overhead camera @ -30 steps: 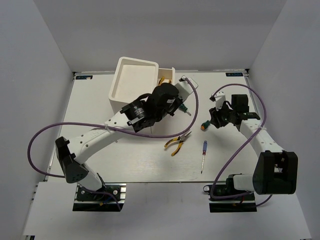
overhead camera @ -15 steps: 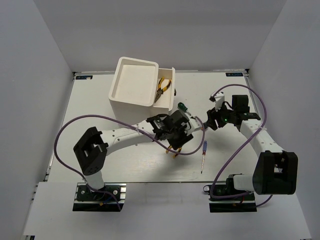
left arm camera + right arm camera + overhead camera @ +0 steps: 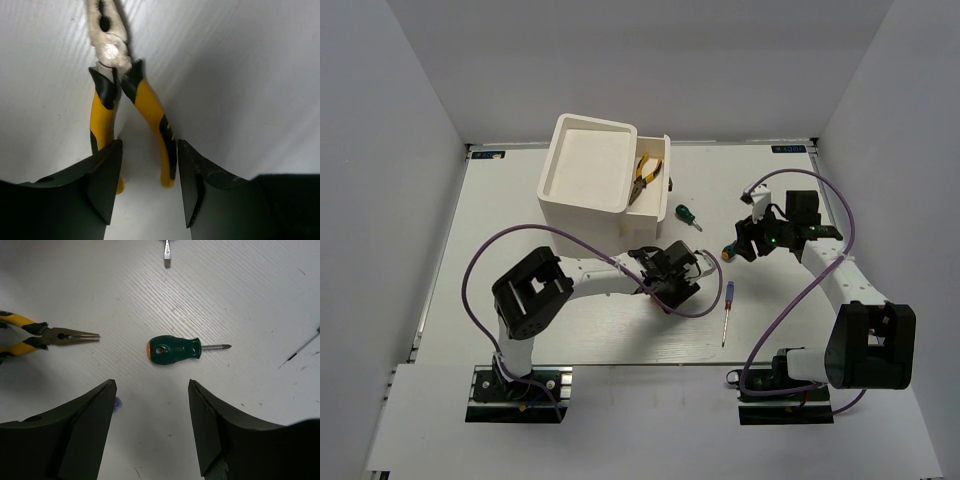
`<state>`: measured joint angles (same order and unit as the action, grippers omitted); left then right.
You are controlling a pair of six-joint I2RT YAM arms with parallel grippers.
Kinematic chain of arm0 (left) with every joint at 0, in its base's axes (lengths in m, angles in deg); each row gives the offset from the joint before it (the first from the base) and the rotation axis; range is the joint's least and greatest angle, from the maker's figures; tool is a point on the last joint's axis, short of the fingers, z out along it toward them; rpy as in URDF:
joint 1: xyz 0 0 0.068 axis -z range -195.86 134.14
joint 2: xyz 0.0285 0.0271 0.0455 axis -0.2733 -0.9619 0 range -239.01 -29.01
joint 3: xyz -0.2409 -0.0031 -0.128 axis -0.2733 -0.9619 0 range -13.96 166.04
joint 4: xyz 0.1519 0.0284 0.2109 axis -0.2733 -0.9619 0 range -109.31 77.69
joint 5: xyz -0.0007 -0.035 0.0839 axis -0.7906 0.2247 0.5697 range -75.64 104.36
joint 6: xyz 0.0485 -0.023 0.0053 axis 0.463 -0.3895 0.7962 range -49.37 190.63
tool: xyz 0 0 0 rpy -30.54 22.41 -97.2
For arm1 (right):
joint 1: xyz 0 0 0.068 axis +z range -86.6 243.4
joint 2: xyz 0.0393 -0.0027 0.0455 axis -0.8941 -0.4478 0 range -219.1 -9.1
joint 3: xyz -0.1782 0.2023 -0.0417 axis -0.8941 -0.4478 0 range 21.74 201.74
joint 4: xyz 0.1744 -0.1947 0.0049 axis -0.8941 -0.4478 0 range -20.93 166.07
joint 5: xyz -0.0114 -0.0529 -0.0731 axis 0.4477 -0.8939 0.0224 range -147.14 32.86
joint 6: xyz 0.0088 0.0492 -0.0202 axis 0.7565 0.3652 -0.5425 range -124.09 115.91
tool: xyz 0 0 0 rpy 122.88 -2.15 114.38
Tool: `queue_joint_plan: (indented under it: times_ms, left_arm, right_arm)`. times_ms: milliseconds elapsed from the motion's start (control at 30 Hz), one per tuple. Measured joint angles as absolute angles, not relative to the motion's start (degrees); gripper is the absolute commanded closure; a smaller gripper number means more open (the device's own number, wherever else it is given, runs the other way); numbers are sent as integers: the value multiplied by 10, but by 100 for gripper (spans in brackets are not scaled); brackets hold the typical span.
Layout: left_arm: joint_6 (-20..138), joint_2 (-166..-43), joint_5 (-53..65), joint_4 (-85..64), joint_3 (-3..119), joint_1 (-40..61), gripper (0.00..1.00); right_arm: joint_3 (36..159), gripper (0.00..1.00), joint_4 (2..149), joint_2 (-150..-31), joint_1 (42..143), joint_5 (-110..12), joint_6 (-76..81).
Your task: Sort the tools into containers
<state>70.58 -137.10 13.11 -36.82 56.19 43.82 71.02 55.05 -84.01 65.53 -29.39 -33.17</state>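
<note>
Two slim arms of white plastic-shelled links, the left arm (image 3: 595, 278) and the right arm (image 3: 835, 272), are jointed with chunky black housings (image 3: 868, 345) that are boxy and rounded at the corners. A thin purple cable (image 3: 475, 262) runs in a loose loop along each arm. Each arm stands on a black metal base plate (image 3: 515, 388). The left gripper (image 3: 149, 145) and the right gripper (image 3: 152, 382) look alike: both carry matte black, wedge-shaped fingers (image 3: 85, 430) with bevelled inner faces.

Folded back at the elbow on the left, with left gripper (image 3: 149, 170) spread astride the handle ends of the pliers (image 3: 111, 50). Stretched forward on the right, with right gripper (image 3: 152, 410) spread, poised just short of the stubby screwdriver (image 3: 175, 348).
</note>
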Motion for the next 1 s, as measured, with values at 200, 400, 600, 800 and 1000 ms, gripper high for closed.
queue_joint_plan:
  times_ms: [200, 400, 600, 800, 1000]
  left_arm:
    - [703, -1380, 157, -349, 561, 438, 49]
    - [702, -1379, 152, -349, 561, 439, 57]
    - [711, -1379, 128, -352, 560, 439, 70]
    - [714, -1379, 108, -360, 565, 439, 100]
    - [684, -1361, 82, -448, 647, 439, 100]
  right_arm:
    - [710, 34, 547, -840, 651, -293, -332]
    - [710, 34, 541, -840, 649, -290, -332]
    - [710, 34, 539, -840, 648, -288, -331]
    - [710, 34, 539, -840, 645, -291, -332]
    - [713, 88, 539, -838, 624, -348, -328]
